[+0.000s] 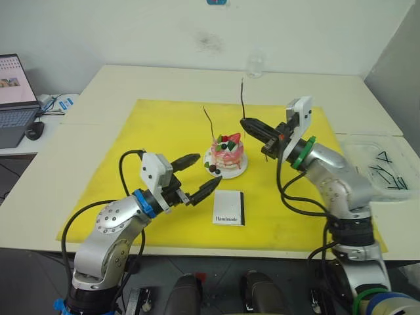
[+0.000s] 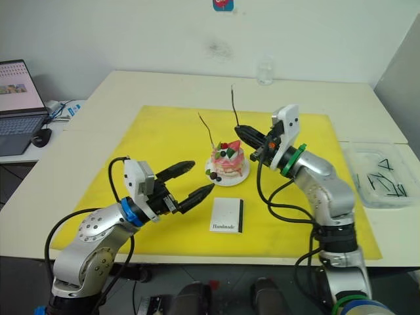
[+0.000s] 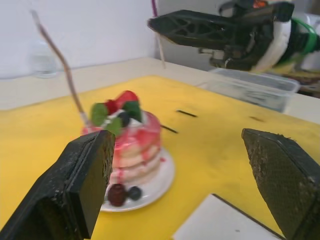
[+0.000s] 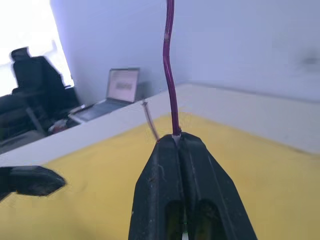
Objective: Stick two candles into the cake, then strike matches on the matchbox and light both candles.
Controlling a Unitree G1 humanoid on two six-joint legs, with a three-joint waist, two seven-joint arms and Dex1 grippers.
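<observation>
Standing at the centre of the yellow mat (image 1: 164, 125), the cake (image 1: 228, 153) sits on its small white plate (image 1: 237, 172), with one candle (image 1: 210, 123) already planted in its top and leaning toward 11 o'clock. A second candle (image 1: 242, 98) rises upright from the right gripper (image 1: 247, 123), whose fingers are clamped tight on its lower end, just off the cake at 1 o'clock and above it. The matchbox (image 1: 229, 208) lies flat on the mat at 6 o'clock from the cake, close to the plate, black strip along its right edge. The left gripper (image 1: 200, 177) hovers near the cake at 8 o'clock, fingers spread wide and holding nothing. A clear plastic tray (image 1: 380, 164) rests on the table (image 1: 98, 85) at 3 o'clock, off the mat, with thin dark sticks inside. A laptop (image 1: 14, 98) stands at 9 o'clock, well apart. A clear cup (image 1: 254, 65) stands at 12 o'clock beyond the mat.
</observation>
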